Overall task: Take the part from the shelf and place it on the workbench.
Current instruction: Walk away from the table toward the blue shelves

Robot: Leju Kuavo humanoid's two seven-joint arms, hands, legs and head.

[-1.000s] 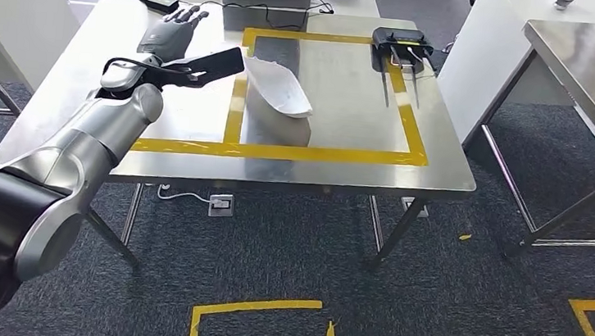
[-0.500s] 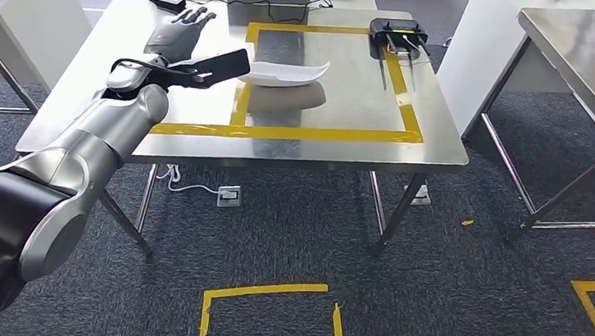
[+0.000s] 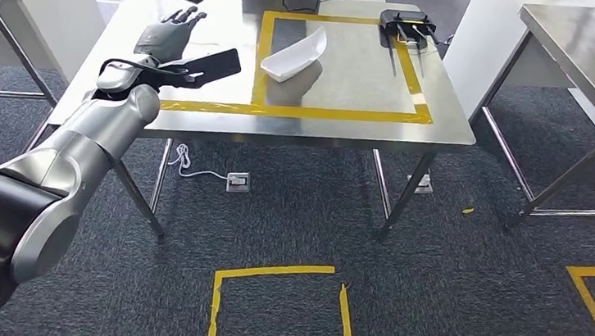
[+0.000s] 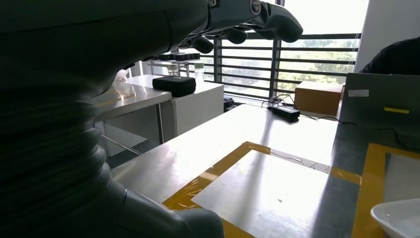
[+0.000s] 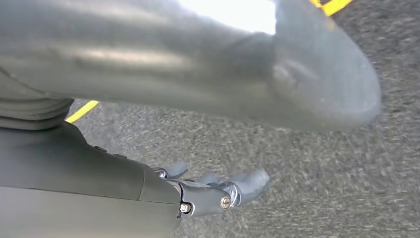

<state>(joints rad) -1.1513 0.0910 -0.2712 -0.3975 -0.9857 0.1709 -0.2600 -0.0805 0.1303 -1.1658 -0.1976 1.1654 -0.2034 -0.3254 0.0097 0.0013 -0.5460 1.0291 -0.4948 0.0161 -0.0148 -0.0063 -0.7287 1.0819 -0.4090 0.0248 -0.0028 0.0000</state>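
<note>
the white part (image 3: 295, 55) lies on my desk (image 3: 339, 127) inside the yellow tape square (image 3: 337, 112), near the middle of its left side, tilted with one end raised. my left robot hand (image 3: 169, 34) hovers over the desk's left side, well apart from the part, fingers spread and holding nothing. a black box (image 3: 407, 21) sits at the square's far right corner. my right robot hand (image 5: 218, 191) hangs above the grey carpet (image 3: 431, 288), fingers loosely apart, nothing in them.
</note>
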